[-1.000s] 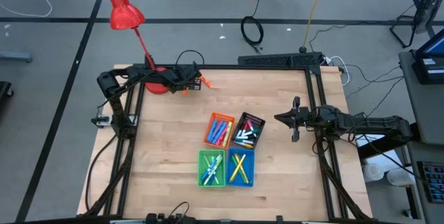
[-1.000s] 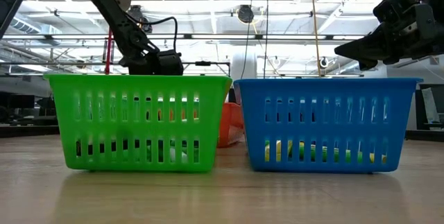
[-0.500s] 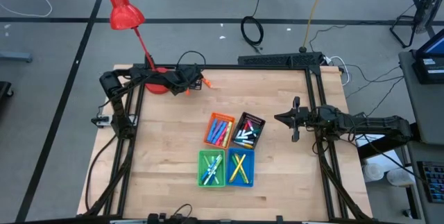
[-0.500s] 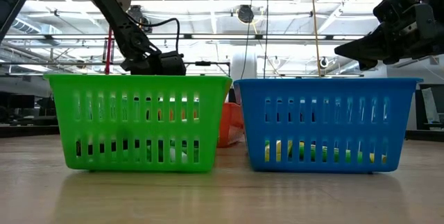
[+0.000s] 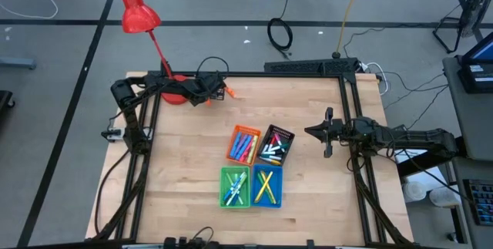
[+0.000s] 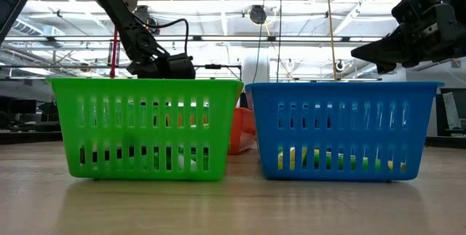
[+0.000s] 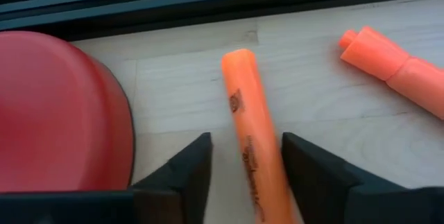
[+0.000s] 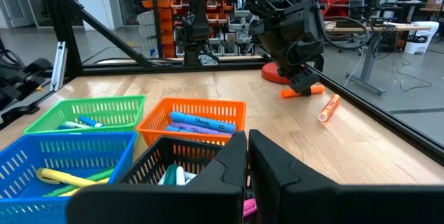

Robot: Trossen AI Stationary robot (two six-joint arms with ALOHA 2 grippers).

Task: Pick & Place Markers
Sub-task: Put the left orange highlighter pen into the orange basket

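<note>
While the left end effector (image 7: 241, 165) sat low over the tabletop (image 5: 185, 156) in the upper left of the high view, beside the red lamp base (image 7: 59, 109), the step in hand looked to be the grasp of an orange marker (image 7: 251, 141). To do it well, the fingers would need to close squarely across the marker's barrel, near its middle, with the tips low enough not to squeeze it out, and clear of the lamp base on one side. A second orange marker (image 7: 395, 68) lay near but apart, so the closing should not drag it. The four small bins (image 5: 254, 164) stood at mid-frame with markers already in them; the orange bin (image 8: 191, 123) seemed the likely goal. The left end effector's fingers were spread, one on each side of the marker, and I could not tell whether they touched it. At the right of the high view, the right end effector (image 8: 248, 156) waited with fingers pressed together, holding nothing.
</note>
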